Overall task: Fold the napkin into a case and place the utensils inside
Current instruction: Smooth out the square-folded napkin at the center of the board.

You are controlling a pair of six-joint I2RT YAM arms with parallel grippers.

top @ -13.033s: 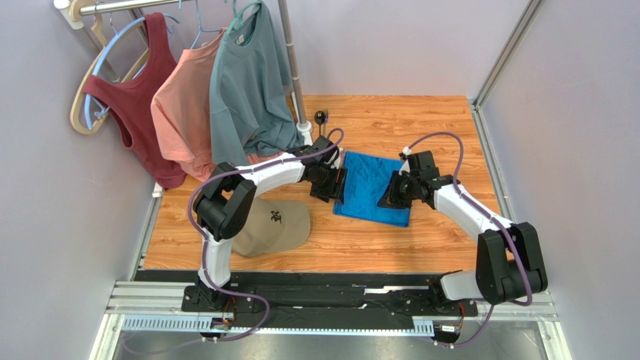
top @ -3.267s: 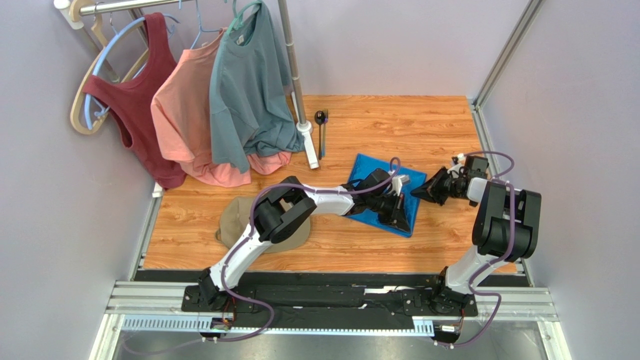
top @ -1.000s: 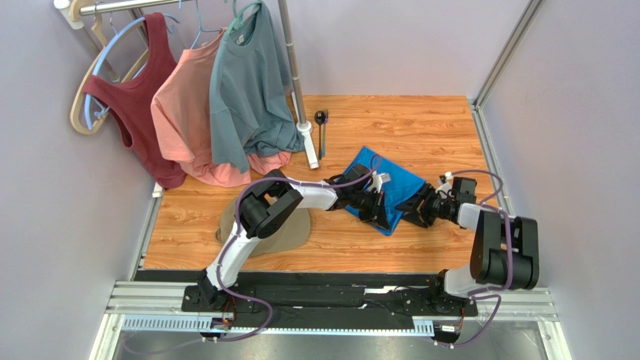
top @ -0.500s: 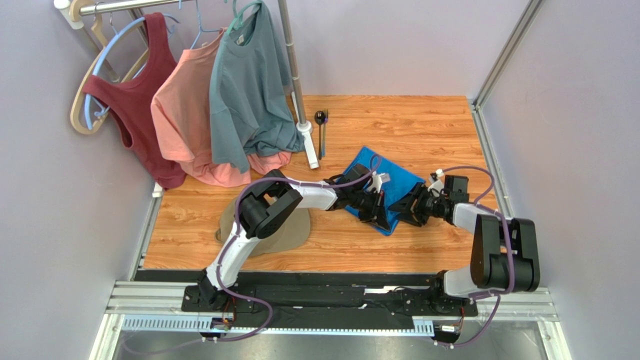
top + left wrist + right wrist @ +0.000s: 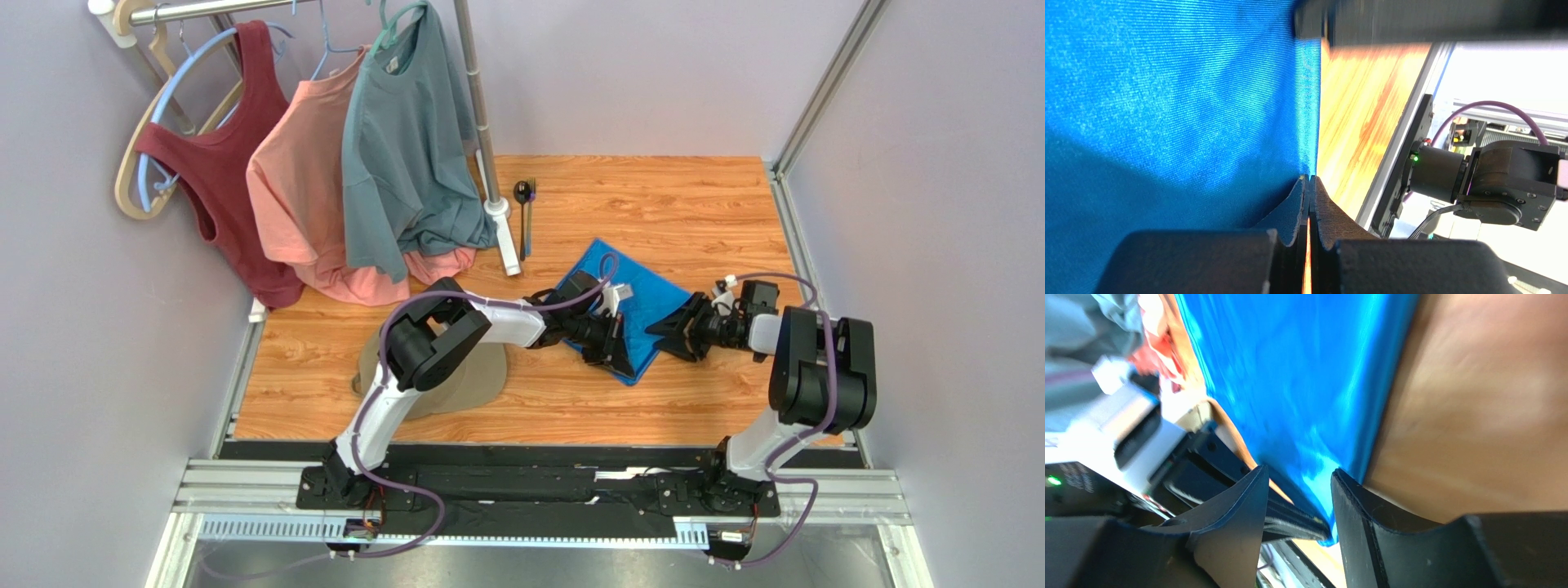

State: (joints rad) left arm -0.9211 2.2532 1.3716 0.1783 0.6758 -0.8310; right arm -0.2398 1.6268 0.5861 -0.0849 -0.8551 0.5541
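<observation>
The napkin (image 5: pixel 644 292) lies flat on the bench (image 5: pixel 687 202), right of centre, turned so that one corner points toward the arms. The left gripper (image 5: pixel 622 354) sits at that near corner. In the left wrist view its fingers (image 5: pixel 1332 215) are pressed together at the tips just where the blue edge ends, and they seem to have the cloth's hem nipped between them, though the pinch is too tight to see for certain. The right gripper (image 5: pixel 671 336) is just beside the same corner, on its right flank, low over the wood. In the right wrist view its two fingers stand apart, and the napkin's corner and the other gripper's dark finger show in the gap. The spoon (image 5: pixel 523 191) and fork (image 5: pixel 529 233) lie side by side at the far side of the bench, next to the white foot of the clothes rack (image 5: pixel 505 239), well apart from the napkin and both grippers.

Thirteen seconds ago the napkin lay square-on between the two grippers, one at each side edge; now it sits on the diagonal. Against half a second ago the cloth and the left gripper are where they were, while the right wrist has shifted a little to the right and its gripper sits slightly farther up the cloth's right edge
</observation>
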